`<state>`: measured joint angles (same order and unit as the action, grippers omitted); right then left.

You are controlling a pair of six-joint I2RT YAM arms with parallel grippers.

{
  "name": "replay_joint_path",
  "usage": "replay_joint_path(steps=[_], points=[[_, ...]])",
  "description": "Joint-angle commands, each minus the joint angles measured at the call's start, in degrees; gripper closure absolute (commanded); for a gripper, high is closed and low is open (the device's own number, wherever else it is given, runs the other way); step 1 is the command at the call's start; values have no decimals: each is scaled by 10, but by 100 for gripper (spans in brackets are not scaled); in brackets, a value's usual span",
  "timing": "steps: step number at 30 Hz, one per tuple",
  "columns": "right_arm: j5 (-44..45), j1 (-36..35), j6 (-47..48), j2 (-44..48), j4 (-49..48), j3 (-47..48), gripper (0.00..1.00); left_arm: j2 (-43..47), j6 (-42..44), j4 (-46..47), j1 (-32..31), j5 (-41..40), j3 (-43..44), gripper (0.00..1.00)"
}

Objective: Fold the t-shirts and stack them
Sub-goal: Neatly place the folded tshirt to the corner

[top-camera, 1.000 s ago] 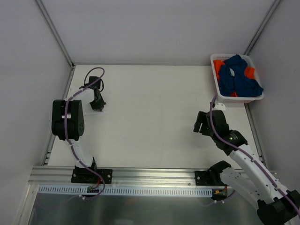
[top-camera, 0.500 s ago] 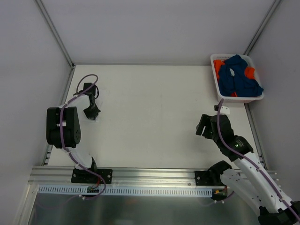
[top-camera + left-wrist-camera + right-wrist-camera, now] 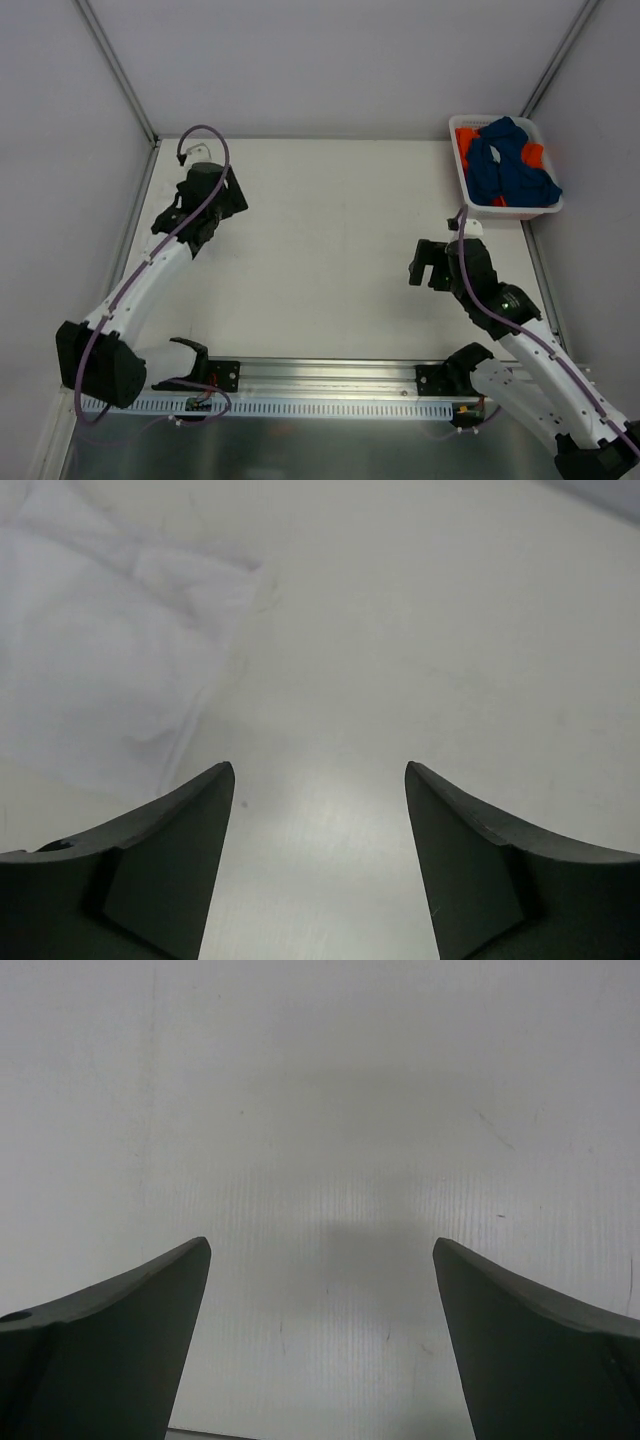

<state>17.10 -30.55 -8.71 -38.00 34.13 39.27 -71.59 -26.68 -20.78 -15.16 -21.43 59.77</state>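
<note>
A white t-shirt (image 3: 100, 660) lies crumpled flat on the table at the upper left of the left wrist view; in the top view it cannot be told from the table. Dark blue t-shirts (image 3: 510, 165) and orange ones (image 3: 466, 140) are heaped in the white basket (image 3: 512, 210) at the far right. My left gripper (image 3: 319, 768) (image 3: 228, 203) is open over bare table, just right of the white shirt's edge, nothing between its fingers. My right gripper (image 3: 321, 1242) (image 3: 420, 265) is wide open over bare table, below and left of the basket.
The table (image 3: 330, 250) is bounded by a metal rail (image 3: 300, 372) at the near edge and by walls on the left, back and right. The basket sits in the far right corner against the right wall.
The left arm has unfolded from the left edge and reached farther onto the table, and its gripper went from shut to open. The right gripper opened wider and shifted slightly left.
</note>
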Motion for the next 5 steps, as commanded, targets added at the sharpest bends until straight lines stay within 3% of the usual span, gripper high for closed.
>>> replay_joint_path(steps=[1, 5], points=[[2, -13, 40, -6, -13, 48, 0, 76, 30, 47, -50, 9, 18, 30], [41, -37, 51, -25, -30, 42, 0, 95, 29, 91, -96, 81, -36, 32]])
